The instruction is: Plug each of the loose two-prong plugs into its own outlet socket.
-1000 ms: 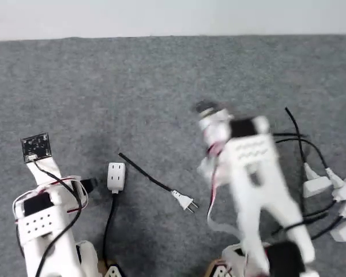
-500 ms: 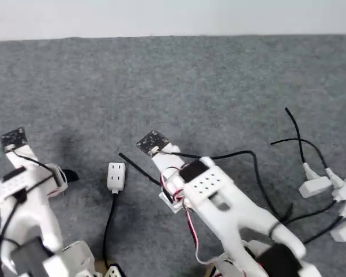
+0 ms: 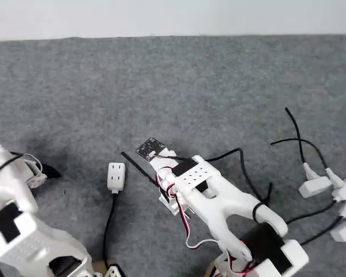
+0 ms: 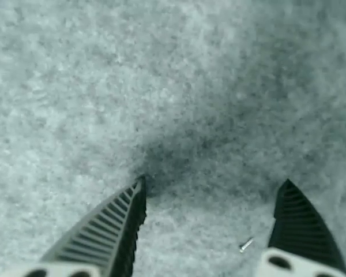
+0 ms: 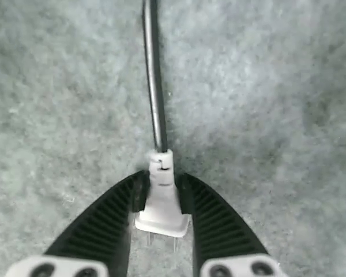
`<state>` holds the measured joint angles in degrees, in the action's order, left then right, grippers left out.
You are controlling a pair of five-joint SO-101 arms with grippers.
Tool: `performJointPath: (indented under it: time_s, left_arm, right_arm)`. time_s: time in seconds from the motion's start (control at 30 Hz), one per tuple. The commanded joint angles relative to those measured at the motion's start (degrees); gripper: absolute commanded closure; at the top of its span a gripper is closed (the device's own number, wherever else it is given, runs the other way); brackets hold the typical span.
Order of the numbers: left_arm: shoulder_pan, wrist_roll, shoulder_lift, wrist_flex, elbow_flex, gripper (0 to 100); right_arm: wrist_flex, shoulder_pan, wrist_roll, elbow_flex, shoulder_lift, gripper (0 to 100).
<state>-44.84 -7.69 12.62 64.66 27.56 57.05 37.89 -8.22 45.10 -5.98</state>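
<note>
Moved: right hand point(image 5: 161, 186) swung onto two-prong plug point(image 5: 161, 205), clamped on it | left hand point(image 4: 213, 187) withdrawn, agape, empty | outlet socket point(image 3: 116, 176) unfilled

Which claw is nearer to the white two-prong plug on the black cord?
Right. The right claw is shut on the white plug; the left claw hangs open over grey carpet, well away from it.

The right hand point(image 5: 161, 183) grips a white plug point(image 5: 161, 212), its black cord point(image 5: 155, 86) crossing carpet point(image 5: 277, 86).
</note>
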Motion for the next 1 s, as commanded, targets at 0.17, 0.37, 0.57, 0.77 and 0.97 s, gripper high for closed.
performJointPath:
  time_s: [0.17,0.37,0.57,0.77,0.97]
  left_arm:
    - [-0.44,-0.26,3.52,3.43,-5.14,66]
    - [-0.26,-0.18,3.52,3.6,-5.14,66]
    - [0.44,0.0,3.52,3.6,-4.97,66]
    - [0.7,0.09,3.43,3.34,-4.26,66]
    - [0.7,0.18,3.43,3.43,-4.26,66]
  right_arm:
    - [4.7,-12.09,1.49,-4.13,-6.11,99.1]
    - [7.08,-23.6,-3.34,-3.69,-17.45,99.1]
    - [2.77,-27.21,-3.96,-2.29,-17.89,99.1]
    - [1.19,-27.12,-6.33,-2.29,-11.47,89.0]
    - [-0.75,-27.47,-7.3,-6.15,-4.0,87.7]
